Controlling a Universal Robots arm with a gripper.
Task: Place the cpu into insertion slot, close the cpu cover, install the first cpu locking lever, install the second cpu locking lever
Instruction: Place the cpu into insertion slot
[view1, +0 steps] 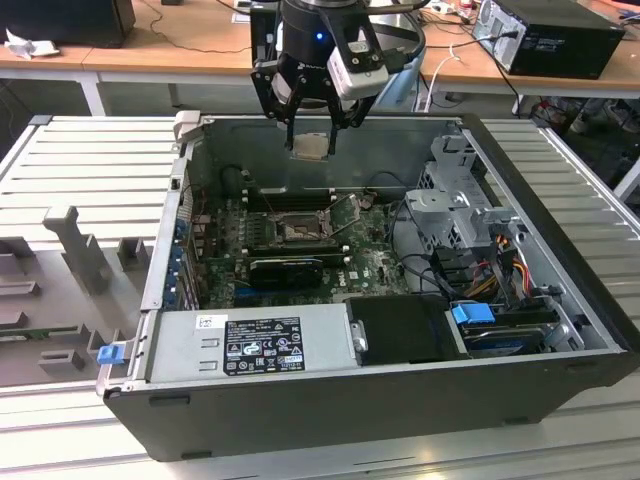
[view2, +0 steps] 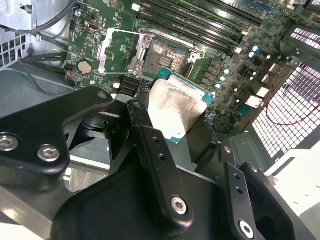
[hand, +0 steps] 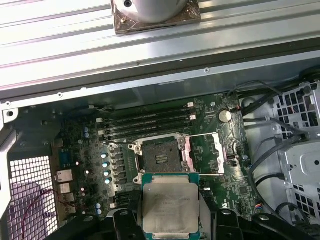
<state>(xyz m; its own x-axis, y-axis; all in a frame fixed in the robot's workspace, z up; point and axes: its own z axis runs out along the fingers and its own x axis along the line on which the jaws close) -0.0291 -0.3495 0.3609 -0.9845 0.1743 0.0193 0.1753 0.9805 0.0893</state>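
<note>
Chip (hand: 170, 207) hangs high over the open PC case (view1: 300, 400) on the bench (view1: 90, 160), pinched by two opposite edges in the tool (view1: 312, 150). The tool's fingers are closed just to chip width, metal top up. Socket (hand: 161, 157) lies bare on the green board well below, cover (hand: 188, 154) flipped open beside it. Judgement: step in hand = seating the chip, not yet begun. Doing it well prob. means squaring chip edges w/ the socket rim, holding it level, coming straight down w/ no sideways slide over the pins, and keeping clear of the raised cover & memory slots (hand: 150, 122).
</note>
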